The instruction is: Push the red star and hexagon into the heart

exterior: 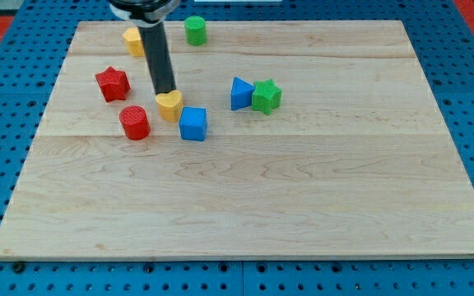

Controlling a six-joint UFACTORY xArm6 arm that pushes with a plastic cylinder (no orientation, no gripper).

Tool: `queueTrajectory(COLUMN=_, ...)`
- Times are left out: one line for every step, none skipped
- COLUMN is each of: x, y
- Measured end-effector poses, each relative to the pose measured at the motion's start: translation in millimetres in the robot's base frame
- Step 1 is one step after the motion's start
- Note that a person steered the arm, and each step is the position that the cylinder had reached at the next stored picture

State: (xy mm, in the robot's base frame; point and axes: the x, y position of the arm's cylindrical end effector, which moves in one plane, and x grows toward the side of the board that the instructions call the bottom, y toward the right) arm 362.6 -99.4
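The red star [112,83] lies at the view's left on the wooden board. The red cylinder [135,122] lies just below and right of it. The yellow heart [169,105] sits right of the cylinder, a small gap between them. My tip [165,91] stands at the heart's top edge, touching or nearly touching it, to the right of the red star.
A blue cube [193,123] sits close to the heart's lower right. A blue triangle [240,93] and a green star [266,96] touch at the middle. A yellow block [133,39] and a green cylinder [195,30] lie near the board's top edge [303,22].
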Motion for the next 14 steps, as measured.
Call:
queueTrajectory(x=-8, y=31)
queueTrajectory(x=20, y=35)
queueTrajectory(x=26, y=-11)
queueTrajectory(x=10, y=-19)
queueTrajectory(x=-43, y=17)
queueTrajectory(x=-74, y=-50)
queueTrajectory(x=-55, y=-105)
queueTrajectory(x=-28, y=-121)
queueTrajectory(x=13, y=-92)
queueTrajectory(x=-45, y=-131)
queueTrajectory(x=-97, y=-184)
queueTrajectory(x=-152, y=-128)
queueTrajectory(x=-144, y=-70)
queueTrajectory(x=-119, y=-58)
